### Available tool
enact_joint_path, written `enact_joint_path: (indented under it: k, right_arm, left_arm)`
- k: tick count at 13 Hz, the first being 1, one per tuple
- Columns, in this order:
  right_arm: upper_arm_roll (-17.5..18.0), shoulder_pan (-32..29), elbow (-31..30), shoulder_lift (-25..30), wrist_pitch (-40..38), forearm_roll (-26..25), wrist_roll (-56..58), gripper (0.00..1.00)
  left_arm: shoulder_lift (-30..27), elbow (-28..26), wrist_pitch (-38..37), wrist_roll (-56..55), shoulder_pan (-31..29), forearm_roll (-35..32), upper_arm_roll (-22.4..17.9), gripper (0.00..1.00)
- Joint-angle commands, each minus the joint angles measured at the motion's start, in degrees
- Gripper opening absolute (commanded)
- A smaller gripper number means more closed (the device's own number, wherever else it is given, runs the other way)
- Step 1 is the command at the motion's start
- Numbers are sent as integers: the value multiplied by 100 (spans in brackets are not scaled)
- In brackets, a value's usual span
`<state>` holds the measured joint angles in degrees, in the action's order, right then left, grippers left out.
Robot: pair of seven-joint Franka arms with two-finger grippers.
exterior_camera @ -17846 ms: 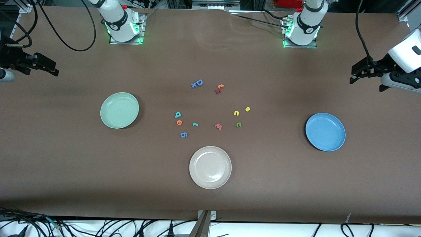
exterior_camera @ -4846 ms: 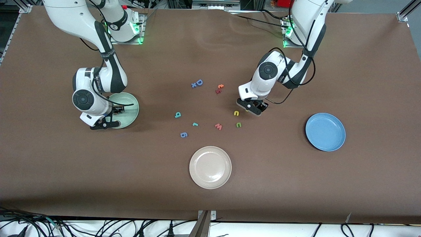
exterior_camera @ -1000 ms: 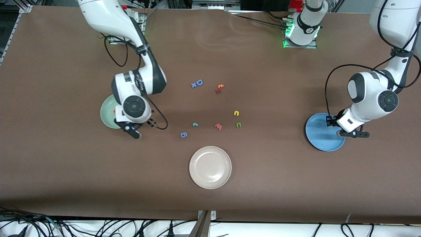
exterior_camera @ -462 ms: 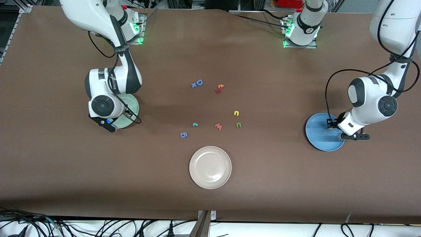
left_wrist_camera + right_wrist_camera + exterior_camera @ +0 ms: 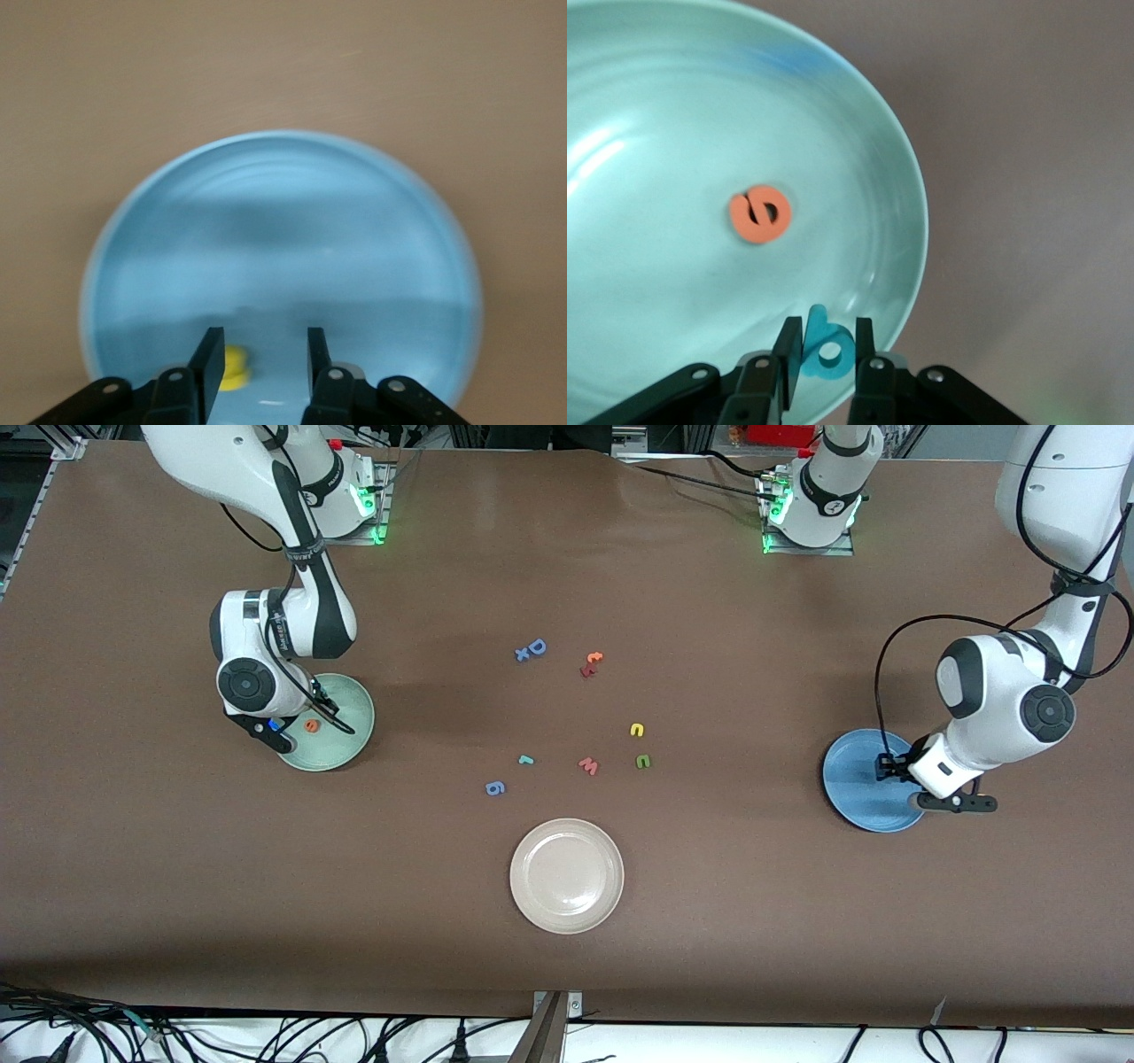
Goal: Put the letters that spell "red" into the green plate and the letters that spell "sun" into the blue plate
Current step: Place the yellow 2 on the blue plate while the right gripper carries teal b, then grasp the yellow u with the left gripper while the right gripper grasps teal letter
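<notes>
Glossy plastic green plate (image 5: pixel 341 735) and blue plate (image 5: pixel 855 788) on matt brown table (image 5: pixel 567 957)

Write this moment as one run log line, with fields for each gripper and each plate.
left gripper: open over blue plate, yellow s in it | right gripper: shut on teal d over green plate, orange e in it

The "e" (image 5: pixel 311 725) lies in the green plate (image 5: pixel 350 740), the "s" (image 5: pixel 233 367) in the blue plate (image 5: pixel 855 788); "r" (image 5: pixel 526 760), "u" (image 5: pixel 636 730) and "n" (image 5: pixel 643 761) lie on the surface (image 5: pixel 709 921) between the plates.
</notes>
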<state>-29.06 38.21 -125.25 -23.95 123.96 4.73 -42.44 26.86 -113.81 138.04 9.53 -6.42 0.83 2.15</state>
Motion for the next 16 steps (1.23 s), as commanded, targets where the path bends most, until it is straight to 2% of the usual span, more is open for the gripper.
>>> enact_joint_path:
  k: [1, 2, 4, 7, 9, 11, 13, 16]
  right_arm:
    - [5, -60, -176, 171, 41, 553, 104, 72]
    - [5, -60, -158, 188, 23, 564, 104, 99]
    - [23, -51, -80, 232, 5, 555, 96, 100]
    - [67, 2, 498, 267, -677, 555, 69, 100]
    - [119, 28, 921, 268, -917, 555, 96, 100]
    - [408, 37, 1229, 259, -874, 581, 17, 100]
    - [524, 28, 1502, 198, -821, 712, 17, 100]
    - [690, 133, 2055, -152, -786, 1326, -1, 99]
  left_arm:
    - [-470, -27, -426, 67, 700, 58, 136, 59]
    - [-567, -36, -497, 23, 1025, 58, 137, 65]
    - [-585, -27, -568, -448, 1641, 146, 145, 65]
    - [-507, 25, -559, -1619, 2590, 374, 154, 65]
    - [-183, 366, -559, -2302, 3065, 540, 154, 65]
    - [309, 858, -507, -2823, 3522, 699, 145, 65]
    - [679, 1088, -332, -2982, 3708, 717, 137, 65]
    - [1005, 1107, 205, -3299, 3875, 700, 137, 64]
